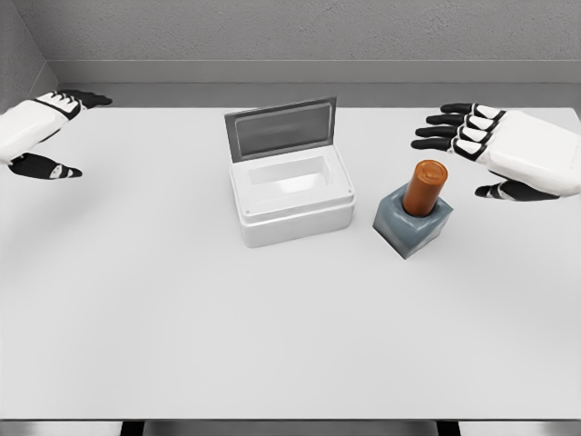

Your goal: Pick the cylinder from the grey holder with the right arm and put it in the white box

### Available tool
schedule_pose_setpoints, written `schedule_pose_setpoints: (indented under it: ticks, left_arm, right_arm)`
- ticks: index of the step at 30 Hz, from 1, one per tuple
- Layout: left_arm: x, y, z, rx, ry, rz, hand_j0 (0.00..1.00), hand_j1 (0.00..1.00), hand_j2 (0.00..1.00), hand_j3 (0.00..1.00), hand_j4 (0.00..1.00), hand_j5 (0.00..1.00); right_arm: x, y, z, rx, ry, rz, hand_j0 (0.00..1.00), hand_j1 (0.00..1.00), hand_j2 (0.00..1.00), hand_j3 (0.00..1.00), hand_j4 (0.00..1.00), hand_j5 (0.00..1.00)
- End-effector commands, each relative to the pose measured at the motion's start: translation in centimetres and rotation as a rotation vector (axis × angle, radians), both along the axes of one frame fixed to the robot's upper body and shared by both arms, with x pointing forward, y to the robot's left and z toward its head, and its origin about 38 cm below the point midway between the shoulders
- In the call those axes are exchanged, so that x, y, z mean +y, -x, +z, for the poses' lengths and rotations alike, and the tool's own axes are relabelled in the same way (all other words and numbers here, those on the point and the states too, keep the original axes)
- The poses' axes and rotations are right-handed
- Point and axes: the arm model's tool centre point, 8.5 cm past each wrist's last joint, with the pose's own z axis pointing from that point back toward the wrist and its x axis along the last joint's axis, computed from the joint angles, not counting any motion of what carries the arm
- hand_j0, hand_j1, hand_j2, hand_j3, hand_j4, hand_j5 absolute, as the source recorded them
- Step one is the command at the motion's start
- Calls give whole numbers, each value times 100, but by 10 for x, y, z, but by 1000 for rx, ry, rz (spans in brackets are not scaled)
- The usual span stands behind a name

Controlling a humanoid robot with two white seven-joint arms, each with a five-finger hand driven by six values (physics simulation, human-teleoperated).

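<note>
An orange cylinder (425, 188) stands upright in a grey block holder (413, 226) right of the table's middle. Left of it sits the white box (290, 202), its grey lid (280, 129) raised at the back and its inside bare. My right hand (477, 150) hovers just right of and slightly above the cylinder, fingers spread toward the left, thumb below, holding nothing and not touching the cylinder. My left hand (56, 127) hangs at the far left edge, open as well, far from the box.
The white table (272, 336) spreads wide in front of the box and holder, ending in a front edge near the bottom of the view. A grey wall runs behind the table's far edge.
</note>
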Motion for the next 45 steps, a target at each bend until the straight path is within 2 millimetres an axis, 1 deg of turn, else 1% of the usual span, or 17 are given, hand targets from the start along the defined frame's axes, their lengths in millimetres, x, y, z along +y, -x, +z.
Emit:
schedule_pose_setpoints:
  ticks: [1,6,7,8,10,12,14,17,20,22,24,26,27,30,34,41,45]
  left_arm:
    - [0,0,0,2,7,0,100,100,100,100,100,100]
    - [1,0,3,-3,22,2,100,100,100,100,100,100]
    - [2,0,4,4,85,7,100,100,100,100,100,100]
    - [2,1,2,13,129,10,100,100,100,100,100,100]
    - [0,3,-2,39,182,3,100,100,100,100,100,100]
    - [-8,9,-16,235,212,-82,100,100,100,100,100,100]
    - [-12,14,-20,352,226,-155,100,100,100,100,100,100]
    - [-13,15,-20,353,215,-160,100,100,100,100,100,100]
    - [-14,15,-19,354,223,-166,100,100,100,100,100,100]
    - [-19,16,-14,364,258,-198,100,100,100,100,100,100]
    - [-28,12,4,337,511,-253,100,100,100,100,100,100]
    - [-38,3,16,333,708,-282,100,100,100,100,100,100]
    - [-40,-1,15,366,727,-258,100,100,100,100,100,100]
    - [-35,-8,12,492,883,-179,100,100,100,100,100,100]
    - [-32,-11,8,549,916,-137,100,100,100,100,100,100]
    - [-30,-9,-19,650,934,-59,100,100,100,100,100,100]
    - [-29,-9,-20,649,929,-56,100,100,100,100,100,100]
  right_arm:
    - [-3,1,2,-3,-2,-5,100,100,100,100,100,100]
    - [-22,1,18,-23,26,-52,100,100,100,100,100,100]
    - [-20,-4,26,-45,29,-52,100,100,100,100,100,100]
    - [-22,-8,36,-53,80,-59,100,100,100,100,100,100]
    - [-24,-17,40,28,291,-85,100,100,100,100,100,100]
    - [-5,-26,29,90,387,-51,100,100,100,100,100,100]
    - [5,-31,29,85,475,-44,100,100,100,100,100,100]
    - [13,-34,32,48,486,-36,100,100,100,100,100,100]
    - [24,-38,46,3,493,-21,99,99,99,99,99,99]
    - [38,-41,40,6,486,16,99,99,99,99,99,99]
    - [54,-43,25,35,504,63,99,99,99,99,99,99]
    - [57,-44,24,36,508,71,99,99,99,99,99,99]
    - [58,-44,24,36,510,73,99,99,99,99,99,99]
    - [55,-49,3,86,539,68,99,99,99,99,99,99]
    - [61,-50,-8,96,568,81,99,99,99,99,99,99]
    - [65,-60,-23,118,577,75,99,99,99,99,99,99]
    - [64,-65,-25,128,573,63,99,99,99,99,99,99]
